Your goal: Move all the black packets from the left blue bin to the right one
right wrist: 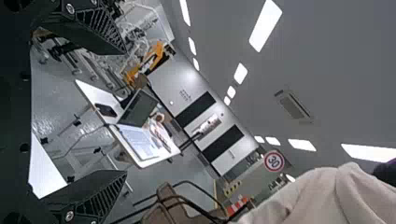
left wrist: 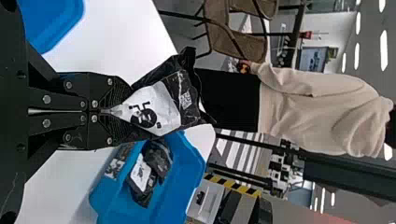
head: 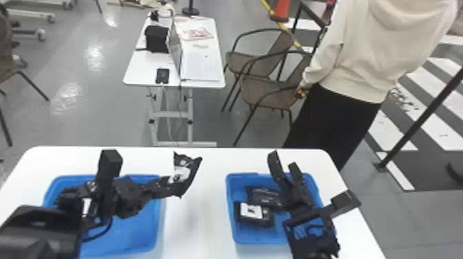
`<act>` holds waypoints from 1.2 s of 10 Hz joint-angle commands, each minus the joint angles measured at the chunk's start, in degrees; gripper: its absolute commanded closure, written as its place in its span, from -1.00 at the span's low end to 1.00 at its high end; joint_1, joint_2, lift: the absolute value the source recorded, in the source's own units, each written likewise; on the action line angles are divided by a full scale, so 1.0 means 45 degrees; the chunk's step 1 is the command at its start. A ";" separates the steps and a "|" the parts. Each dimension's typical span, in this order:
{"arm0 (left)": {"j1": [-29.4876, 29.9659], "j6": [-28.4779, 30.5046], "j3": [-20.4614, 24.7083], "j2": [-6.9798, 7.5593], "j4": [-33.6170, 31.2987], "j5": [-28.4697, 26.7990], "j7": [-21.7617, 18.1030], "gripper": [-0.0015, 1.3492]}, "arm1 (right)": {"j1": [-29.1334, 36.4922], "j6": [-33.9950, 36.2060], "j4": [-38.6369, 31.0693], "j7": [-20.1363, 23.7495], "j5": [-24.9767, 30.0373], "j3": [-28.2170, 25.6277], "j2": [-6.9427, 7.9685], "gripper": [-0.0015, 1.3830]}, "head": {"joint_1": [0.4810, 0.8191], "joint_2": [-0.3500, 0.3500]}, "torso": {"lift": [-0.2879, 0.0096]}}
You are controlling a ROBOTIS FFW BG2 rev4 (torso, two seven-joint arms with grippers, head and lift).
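Left fingers (left wrist: 100, 85) clenched on a black packet (left wrist: 156, 106); right fingers (right wrist: 95, 198) spread, empty. I'd carry it high over the right bin (head: 237, 187), avoid the right arm (head: 311, 245), lower, release.

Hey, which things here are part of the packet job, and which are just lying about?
Job:
- packet in left gripper
- two packets in right bin
- left bin
- right gripper, open

Lying about:
- laptop
- chairs
- cone

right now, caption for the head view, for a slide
Left gripper holding a black packet above the table, between the left bin and right bin
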 commanded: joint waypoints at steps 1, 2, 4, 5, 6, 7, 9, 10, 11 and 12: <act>-0.1324 -0.0965 -0.0869 -0.0123 0.1635 0.0055 -0.0151 0.80 | -0.0314 0.0584 0.0090 0.0338 0.0204 0.0322 -0.0019 -0.85 | 0.27 -0.56 | 0.93; -0.2144 -0.1180 -0.1416 -0.0318 0.2611 0.0036 -0.0444 0.80 | -0.0665 0.0936 0.0441 0.0768 0.0379 0.0518 -0.0019 -0.85 | 0.27 -0.56 | 0.93; -0.3004 -0.1278 -0.2236 -0.0591 0.3432 0.0172 -0.0542 0.80 | -0.1115 0.1288 0.0617 0.1412 0.0692 0.0928 -0.0019 -0.85 | 0.27 -0.55 | 0.93; -0.3258 -0.1239 -0.2470 -0.0728 0.3725 0.0426 -0.0483 0.80 | -0.1212 0.1522 0.0598 0.1569 0.0829 0.1064 -0.0019 -0.85 | 0.27 -0.54 | 0.93; -0.3512 -0.1239 -0.2724 -0.0845 0.3959 0.0563 -0.0464 0.80 | -0.1290 0.1639 0.0598 0.1686 0.0868 0.1260 -0.0019 -0.85 | 0.27 -0.54 | 0.93; -0.3648 -0.1258 -0.2959 -0.0878 0.4017 0.0739 -0.0464 0.80 | -0.1388 0.1971 0.0637 0.1705 0.1083 0.1377 -0.0019 -0.85 | 0.27 -0.53 | 0.93; -0.3687 -0.1258 -0.3330 -0.0878 0.4017 0.1520 -0.0464 0.80 | -0.1837 0.2127 0.1359 0.1705 0.1395 0.1475 0.0060 -0.85 | 0.27 -0.51 | 0.93; -0.3687 -0.1239 -0.3466 -0.0878 0.4017 0.1676 -0.0464 0.80 | -0.2072 0.2127 0.1652 0.1744 0.1512 0.1475 0.0060 -0.69 | 0.27 -0.51 | 0.93; -0.3687 -0.1239 -0.3525 -0.0878 0.4017 0.1735 -0.0405 0.80 | -0.2286 0.2127 0.1887 0.1881 0.1708 0.1475 0.0060 0.18 | 0.27 -0.51 | 0.93; -0.3668 -0.1239 -0.3525 -0.0878 0.4017 0.1793 -0.0346 0.80 | -0.2306 0.2127 0.1887 0.1823 0.1883 0.1455 0.0099 0.88 | 0.27 -0.51 | 0.93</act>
